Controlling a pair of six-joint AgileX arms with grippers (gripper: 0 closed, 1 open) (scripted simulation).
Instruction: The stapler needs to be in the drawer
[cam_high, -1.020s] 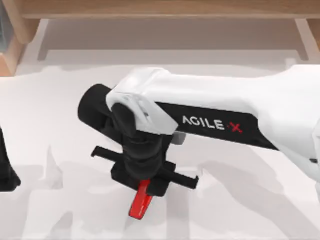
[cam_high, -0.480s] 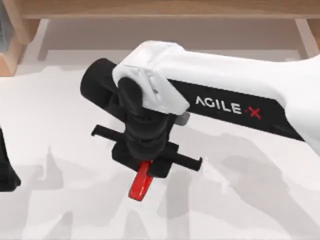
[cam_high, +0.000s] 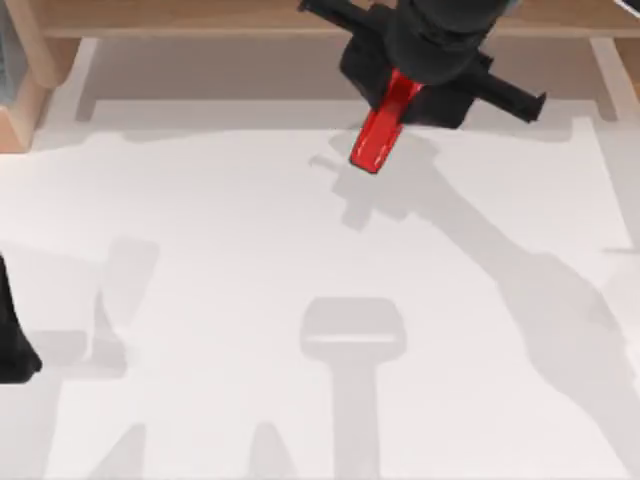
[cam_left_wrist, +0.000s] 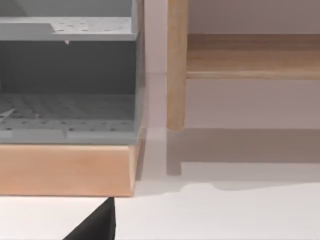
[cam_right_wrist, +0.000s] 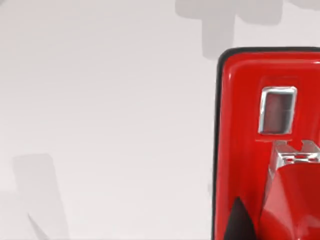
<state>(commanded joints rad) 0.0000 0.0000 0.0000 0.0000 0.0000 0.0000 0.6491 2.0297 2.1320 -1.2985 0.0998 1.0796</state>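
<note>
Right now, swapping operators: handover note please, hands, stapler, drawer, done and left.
Right hand: shut on the stapler, held up at the table's far edge, by the drawer.
Left hand: parked at the table's left edge.
Done: stapler picked up and brought to the drawer's front.
Left: carry it fully over the drawer floor, lower, release, withdraw.

My right pincer (cam_high: 400, 95) hangs clamped at the table's far edge; my left arm (cam_high: 12, 340) sits parked left.
</note>
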